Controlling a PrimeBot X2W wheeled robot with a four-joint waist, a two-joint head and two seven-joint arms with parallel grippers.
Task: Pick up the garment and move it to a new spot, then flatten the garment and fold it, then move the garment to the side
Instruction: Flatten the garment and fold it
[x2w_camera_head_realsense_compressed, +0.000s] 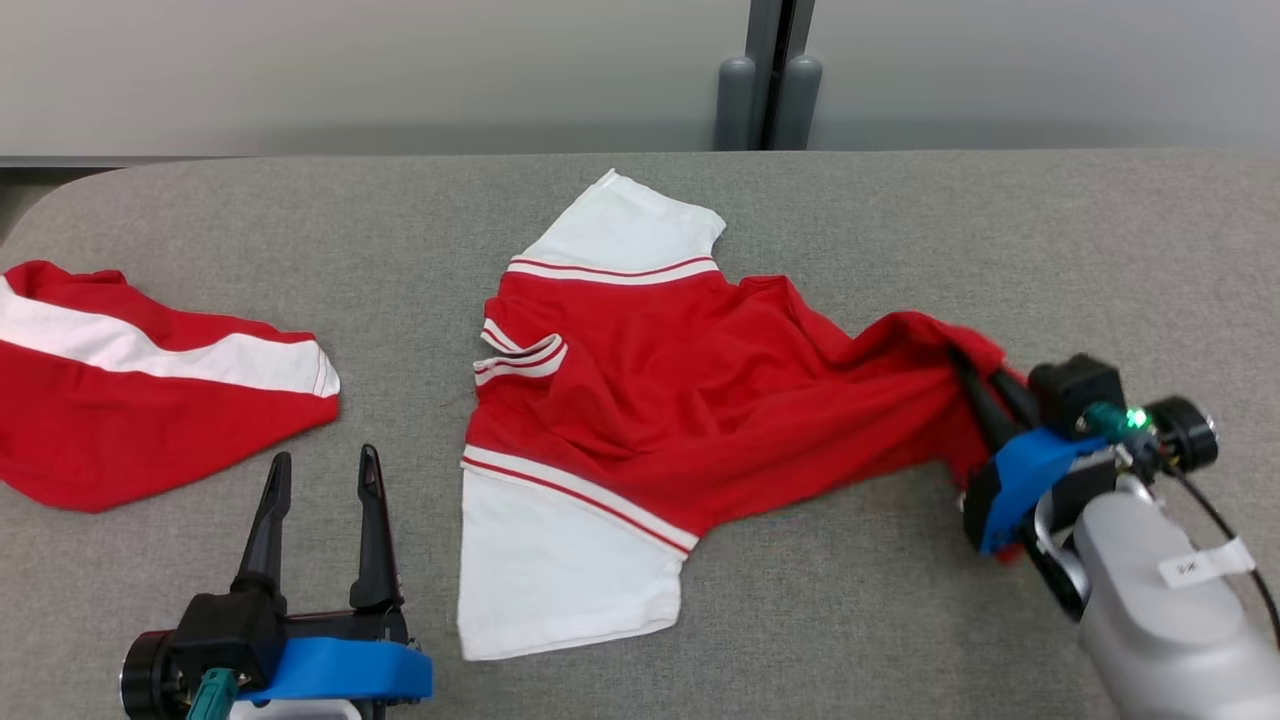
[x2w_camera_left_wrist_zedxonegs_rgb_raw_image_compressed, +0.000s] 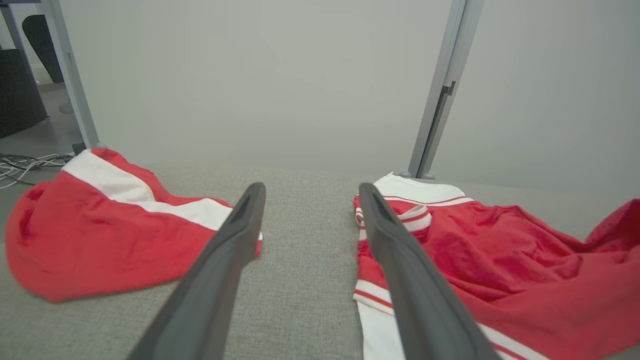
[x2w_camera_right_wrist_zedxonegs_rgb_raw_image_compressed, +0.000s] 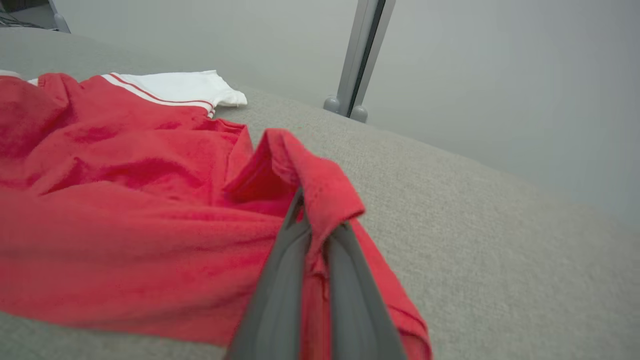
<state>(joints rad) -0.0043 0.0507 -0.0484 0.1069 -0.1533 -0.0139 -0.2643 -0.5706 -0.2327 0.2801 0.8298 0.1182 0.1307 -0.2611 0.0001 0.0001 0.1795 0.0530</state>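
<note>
Garment (x2w_camera_head_realsense_compressed: 660, 400), rumpled red/wht knit, bunched in right end effector (x2w_camera_head_realsense_compressed: 962, 362).

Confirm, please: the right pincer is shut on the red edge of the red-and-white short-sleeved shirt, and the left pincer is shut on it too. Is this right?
No. The left pincer is open and holds nothing, as the left wrist view shows: its fingers stand apart, grey woven table between them. The right pincer is shut on the red edge of the red-and-white short-sleeved shirt.
</note>
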